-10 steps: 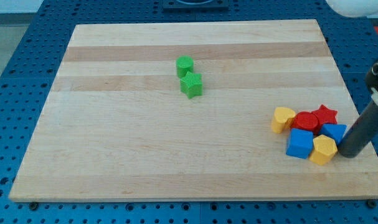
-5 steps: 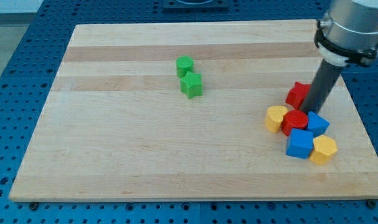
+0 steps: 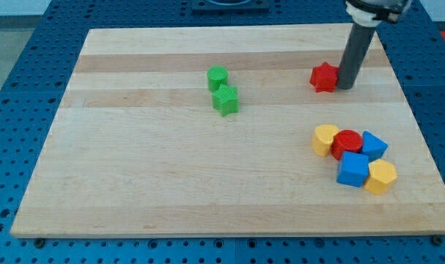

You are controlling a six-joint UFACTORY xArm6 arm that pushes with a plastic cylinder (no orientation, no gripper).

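Observation:
My tip (image 3: pixel 345 86) rests on the board at the view's upper right, touching the right side of a red star block (image 3: pixel 324 77). Below it, toward the view's lower right, sits a cluster: a yellow block (image 3: pixel 325 139), a red round block (image 3: pixel 347 143), a small blue block (image 3: pixel 373 145), a blue cube (image 3: pixel 352 169) and a yellow hexagon-like block (image 3: pixel 381 177). Two green blocks stand near the board's middle top: a round-ish one (image 3: pixel 218 76) and a star-like one (image 3: pixel 225 100) just below it, touching.
The wooden board (image 3: pixel 171 176) lies on a blue perforated table (image 3: pixel 17 44). The board's right edge runs close to the cluster and to my rod.
My tip has swept from the lower right edge up toward the view's top, carrying the red star out of the cluster and up-left. The small blue block shifted slightly; the green blocks stayed.

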